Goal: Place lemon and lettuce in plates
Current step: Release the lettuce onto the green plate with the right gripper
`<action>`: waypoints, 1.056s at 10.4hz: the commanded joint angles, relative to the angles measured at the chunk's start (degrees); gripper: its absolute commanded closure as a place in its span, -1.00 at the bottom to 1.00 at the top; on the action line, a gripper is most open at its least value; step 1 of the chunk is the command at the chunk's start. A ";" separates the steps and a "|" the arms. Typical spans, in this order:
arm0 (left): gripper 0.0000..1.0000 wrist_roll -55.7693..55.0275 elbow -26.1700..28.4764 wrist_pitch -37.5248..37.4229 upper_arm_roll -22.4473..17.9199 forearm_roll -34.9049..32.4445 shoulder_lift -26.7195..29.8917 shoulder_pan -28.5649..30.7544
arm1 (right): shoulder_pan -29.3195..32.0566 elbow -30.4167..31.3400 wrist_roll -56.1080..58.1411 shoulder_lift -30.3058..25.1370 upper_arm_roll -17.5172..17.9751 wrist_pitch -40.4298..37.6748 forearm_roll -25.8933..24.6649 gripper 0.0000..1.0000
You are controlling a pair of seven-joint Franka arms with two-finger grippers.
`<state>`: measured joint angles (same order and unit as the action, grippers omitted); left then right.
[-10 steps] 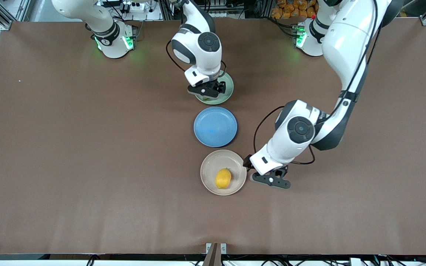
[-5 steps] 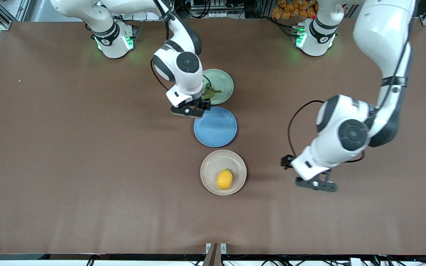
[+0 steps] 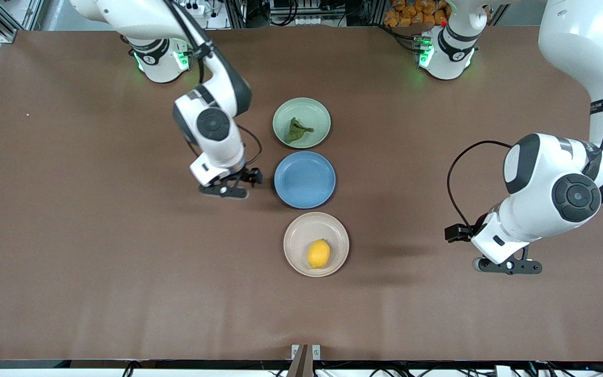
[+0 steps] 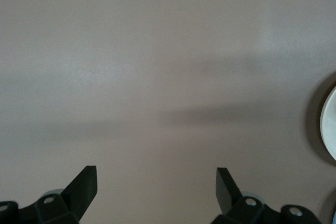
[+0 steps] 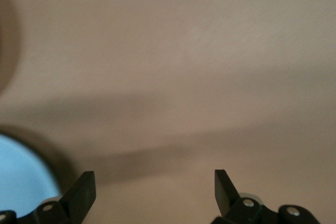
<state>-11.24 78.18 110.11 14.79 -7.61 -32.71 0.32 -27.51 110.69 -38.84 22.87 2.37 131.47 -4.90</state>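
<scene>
Now my left end effector (image 3: pixel 508 265) hangs over bare counter (image 3: pixel 97 235), fingers spread wide and empty; my right end effector (image 3: pixel 226 189), likewise wide open and empty, is just beside the blue plate (image 3: pixel 304 179) at its nine o'clock. Lemon (image 3: pixel 319 253) sits in the beige plate (image 3: pixel 296 233); lettuce (image 3: pixel 297 130) seemingly lies flat in the green plate (image 3: pixel 317 112).

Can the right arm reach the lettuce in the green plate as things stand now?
Probably yes. The right claw is open, empty, and over bare table beside the blue plate. The lettuce lies uncovered in the green plate, and nothing stands between them.
</scene>
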 commanded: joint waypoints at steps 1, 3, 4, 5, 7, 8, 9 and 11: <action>-1.00 -0.54 1.63 -1.65 -0.64 0.14 3.17 0.64 | 5.77 0.22 7.34 -0.54 0.97 -0.08 -0.81 -1.00; -1.00 -0.45 1.54 -2.00 -2.57 0.14 5.89 0.30 | 10.09 -0.04 12.72 -0.81 0.97 -0.60 -0.72 -1.00; -1.00 0.07 1.45 -3.05 -5.18 0.14 7.55 -0.84 | 12.19 0.22 13.52 -0.81 1.06 -0.78 -0.64 -1.00; -1.00 1.03 1.45 -4.36 -11.47 0.23 9.14 -6.68 | 13.52 0.40 15.70 -0.81 1.06 -1.13 -0.55 -1.00; -1.00 5.60 1.63 -5.59 -17.95 1.19 12.21 -11.74 | 16.42 0.58 19.13 -0.81 1.06 -1.92 -0.55 -1.00; -1.00 5.44 1.63 -6.30 -17.87 3.28 13.10 -11.05 | 16.87 1.19 21.42 -1.07 1.06 -2.10 -0.46 -1.00; -1.00 5.35 1.45 -7.09 -17.95 5.39 14.15 -9.91 | 18.09 2.84 22.83 -2.11 1.14 -2.10 -0.55 -1.00; -1.00 5.17 0.58 -10.78 -18.04 6.03 15.65 -9.81 | 24.22 7.84 30.98 -5.01 3.85 -1.93 -0.46 -1.00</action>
<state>-7.52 78.13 101.28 -2.78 -3.18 -19.09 -9.53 -8.53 113.13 -12.70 22.26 3.09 129.34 -4.91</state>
